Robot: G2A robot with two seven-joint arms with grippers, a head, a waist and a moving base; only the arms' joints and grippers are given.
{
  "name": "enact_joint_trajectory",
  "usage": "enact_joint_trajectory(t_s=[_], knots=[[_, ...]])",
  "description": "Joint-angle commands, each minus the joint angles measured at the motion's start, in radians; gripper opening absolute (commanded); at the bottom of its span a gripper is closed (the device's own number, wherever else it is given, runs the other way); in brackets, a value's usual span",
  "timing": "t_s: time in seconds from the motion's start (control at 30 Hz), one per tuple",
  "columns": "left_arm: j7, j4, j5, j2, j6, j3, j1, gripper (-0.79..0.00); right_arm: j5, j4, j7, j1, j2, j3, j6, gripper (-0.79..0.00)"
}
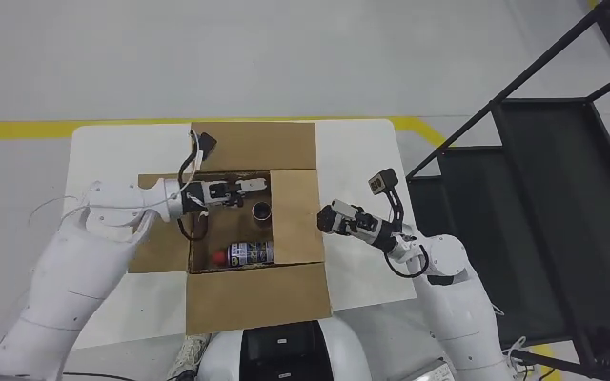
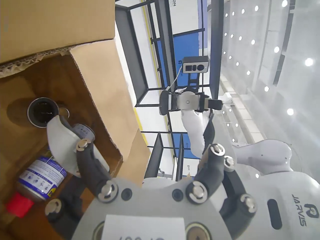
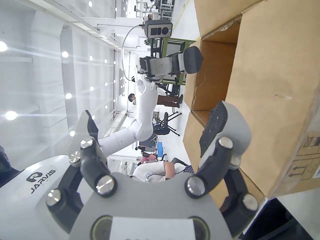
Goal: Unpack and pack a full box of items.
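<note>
1. Seeing the left hand spread wide and empty inside the box, beside the dark can at 2 o'clock.
2. Advising: straddling the can squarely before closing, keeping clear of the wall.
3. Noting the right hand open and empty at 3 o'clock.
4. Finding the red-capped bottle lying at 5 o'clock, its label unreadable.

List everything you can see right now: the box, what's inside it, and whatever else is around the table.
box: one, brown cardboard, flaps open, on the table
table: one, white, under the box
cup: one, dark, upright inside the box
bottle: one, dark with red cap and pale label, lying inside the box
metal steps: one set, black, on the floor beside the table
floor line: one, yellow, past the table's far edge
left gripper: one, open, at the box's opening near the cup
right gripper: one, open, beside the box's flap
</note>
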Motion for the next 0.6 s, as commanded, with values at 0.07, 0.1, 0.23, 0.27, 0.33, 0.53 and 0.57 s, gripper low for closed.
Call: enact_joint_trajectory(t_s=[0.07, 0.1, 0.23, 0.27, 0.33, 0.53, 0.57], knots=[[-0.002, 0.006, -0.002, -0.001, -0.002, 0.004, -0.003, 0.000, -0.001, 0.000, 0.000, 0.000, 0.000, 0.000, -0.001, 0.000], [-0.002, 0.006, -0.002, -0.001, -0.002, 0.004, -0.003, 0.000, -0.001, 0.000, 0.000, 0.000, 0.000, 0.000, -0.001, 0.000], [-0.002, 0.006, -0.002, -0.001, -0.002, 0.004, -0.003, 0.000, -0.001, 0.000, 0.000, 0.000, 0.000, 0.000, -0.001, 0.000], [-0.002, 0.006, -0.002, -0.001, -0.002, 0.004, -0.003, 0.000, 0.000, 0.000, -0.003, 0.000, 0.000, -0.002, 0.003, 0.000], [0.014, 0.011, -0.007, -0.002, 0.005, 0.003, 0.003, 0.000, -0.052, -0.006, -0.009, 0.006, 0.002, -0.022, 0.020, 0.000], [0.019, 0.111, -0.083, -0.033, 0.003, 0.067, -0.019, 0.000, -0.204, -0.040, 0.048, 0.036, 0.010, -0.124, 0.061, 0.000], [0.020, 0.135, -0.088, -0.043, 0.000, 0.091, -0.031, 0.000, -0.211, -0.044, 0.053, 0.038, 0.011, -0.133, 0.069, 0.000]])
